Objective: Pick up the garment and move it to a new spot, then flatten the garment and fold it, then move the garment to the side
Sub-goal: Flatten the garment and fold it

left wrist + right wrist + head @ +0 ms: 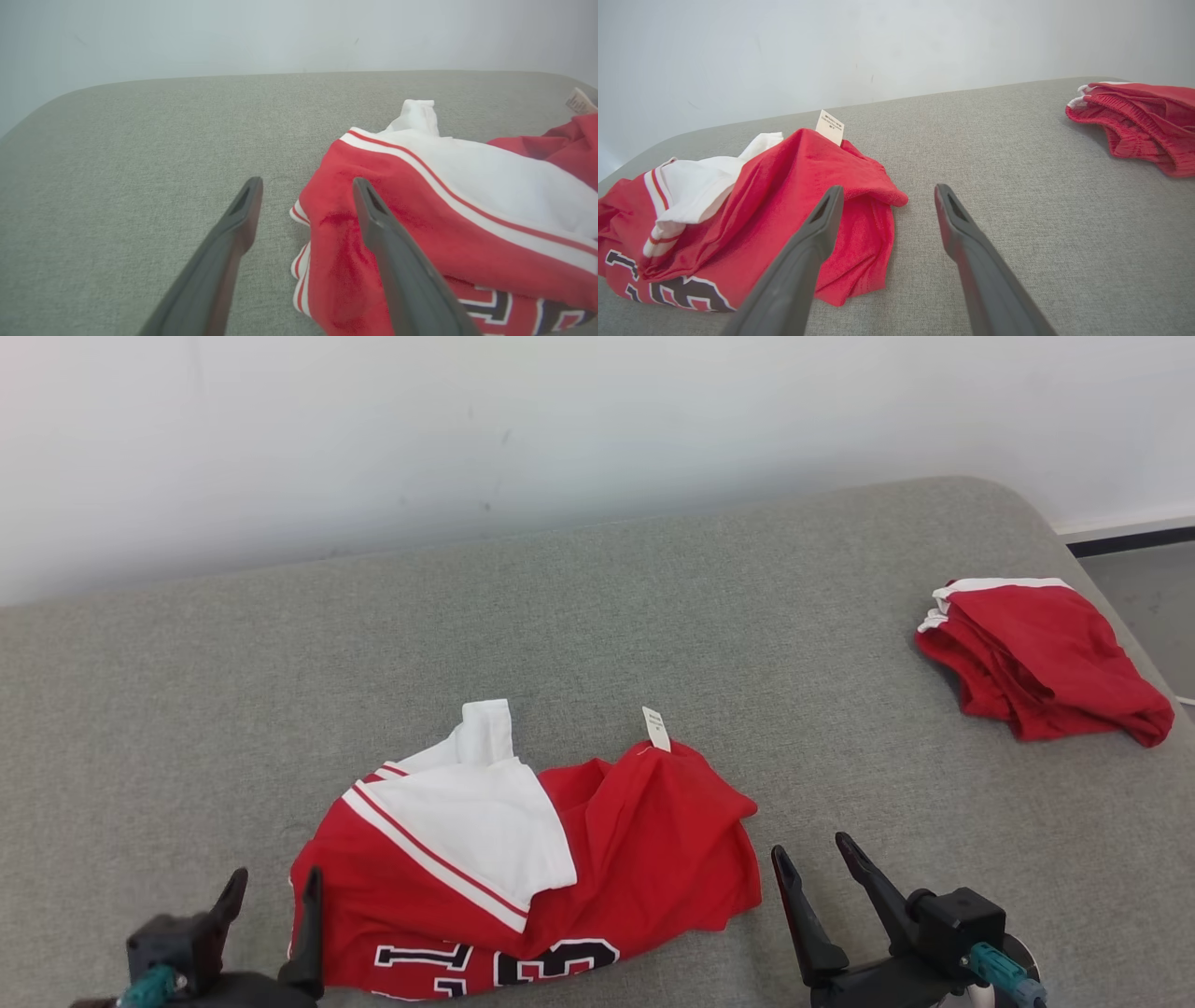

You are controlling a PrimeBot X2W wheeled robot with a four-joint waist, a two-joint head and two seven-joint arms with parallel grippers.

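Garment (523, 868) is lying crumpled at the lower centre of the head view on the grey cushion (653, 607), red with a white panel folded over it and a tag (656, 728) sticking up at its top edge. You are seeing both grippers spread wide, each gripping nothing. Your left gripper (275, 879) is sitting at the lower left, 1 finger showing over the garment's left edge, the other over bare cushion. Your right gripper (812, 849) is hovering at the lower right, just beside the garment. 1 folded red pile (1046, 663) is resting at the upper right, well apart.
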